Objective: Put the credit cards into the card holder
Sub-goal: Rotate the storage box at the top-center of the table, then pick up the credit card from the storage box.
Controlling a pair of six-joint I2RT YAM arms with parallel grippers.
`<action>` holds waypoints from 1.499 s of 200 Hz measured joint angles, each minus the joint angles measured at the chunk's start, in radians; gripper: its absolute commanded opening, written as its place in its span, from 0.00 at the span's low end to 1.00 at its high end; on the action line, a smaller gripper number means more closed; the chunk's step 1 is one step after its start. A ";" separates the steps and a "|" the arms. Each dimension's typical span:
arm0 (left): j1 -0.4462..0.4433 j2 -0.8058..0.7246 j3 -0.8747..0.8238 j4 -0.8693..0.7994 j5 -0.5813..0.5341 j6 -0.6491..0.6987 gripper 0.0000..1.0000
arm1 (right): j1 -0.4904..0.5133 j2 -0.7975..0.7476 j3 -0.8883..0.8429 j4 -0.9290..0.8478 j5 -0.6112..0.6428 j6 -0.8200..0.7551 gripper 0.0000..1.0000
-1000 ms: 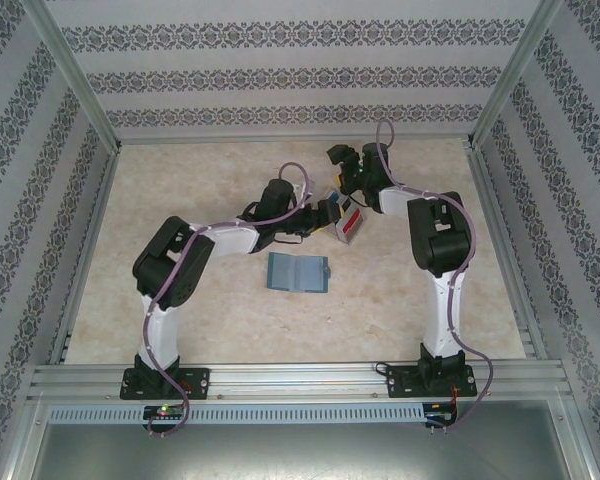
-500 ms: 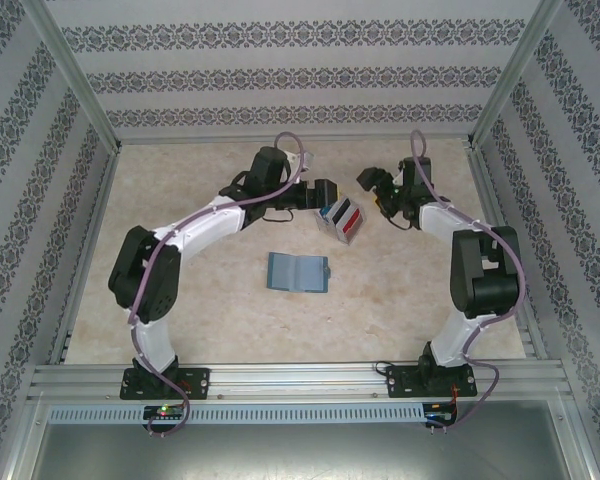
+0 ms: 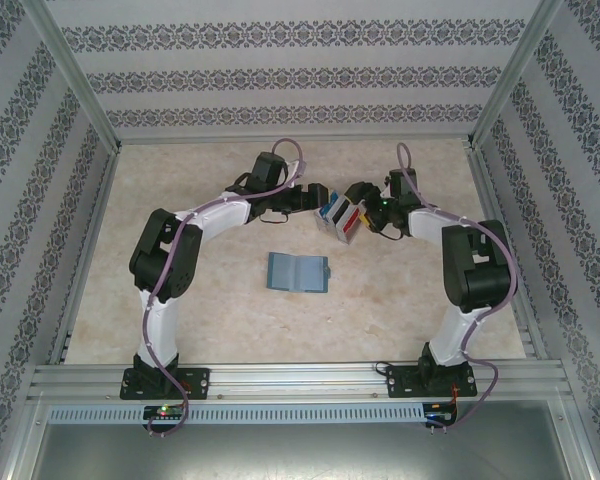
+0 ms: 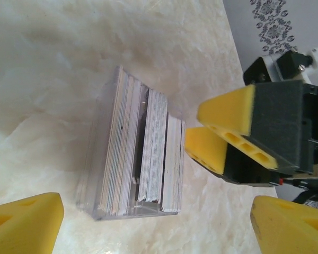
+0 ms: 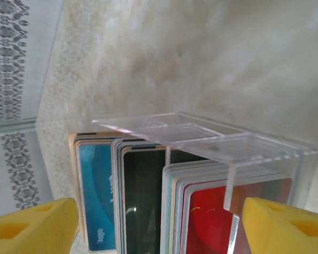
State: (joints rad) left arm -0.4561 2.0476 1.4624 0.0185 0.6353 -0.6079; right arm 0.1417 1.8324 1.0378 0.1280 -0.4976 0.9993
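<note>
- Top external view: you see the small teal-blue folding card holder (image 3: 297, 272) lying opened flat on the pale marbled tabletop (image 3: 400, 310). It sits on the near side of both grippers and touches neither.
- Farther back, the thin plastic credit cards (image 3: 344, 216) stand on edge in a clear plastic slotted rack (image 3: 330, 224), apart from the card holder.
- Your left gripper (image 3: 318, 198) is at the rack's left side and your right gripper (image 3: 364, 198) at its right, so the rack sits between them.
- Left wrist view: the left gripper's yellow foam fingertips (image 4: 24, 222) are spread wide with nothing gripped. The rack lies between and just ahead of them, and you cannot tell whether they touch it.
- Same view: the right gripper's fingers (image 4: 228, 111) sit just beside the rack's far edge.
- Right wrist view: the right gripper (image 5: 159, 227) is also wide open and empty. Blue (image 5: 95, 196), black (image 5: 143, 201) and red (image 5: 212, 225) cards face you inside the rack.
</note>
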 measured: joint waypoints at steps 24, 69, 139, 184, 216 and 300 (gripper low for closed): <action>0.008 -0.045 -0.092 0.028 0.004 -0.018 0.91 | 0.035 0.061 0.061 0.040 0.003 -0.005 0.81; 0.045 -0.173 -0.314 0.124 0.011 -0.093 0.91 | 0.092 0.148 0.196 0.066 -0.016 -0.060 0.79; 0.111 -0.338 -0.465 0.195 0.051 -0.157 0.92 | 0.122 0.090 0.225 -0.087 0.084 -0.378 0.77; 0.258 -0.470 -0.469 0.029 0.038 -0.106 0.96 | 0.255 -0.003 0.323 -0.343 0.344 -0.523 0.79; 0.294 -0.567 -0.470 -0.119 0.011 -0.008 0.97 | 0.355 0.014 0.420 -0.484 0.502 -0.534 0.78; 0.341 -0.618 -0.549 -0.233 -0.016 0.040 0.97 | 0.358 0.193 0.567 -0.669 0.576 -0.570 0.70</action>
State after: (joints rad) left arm -0.1146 1.4296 0.9138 -0.2150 0.6197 -0.5674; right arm 0.4995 2.0258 1.6051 -0.5415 0.0780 0.4297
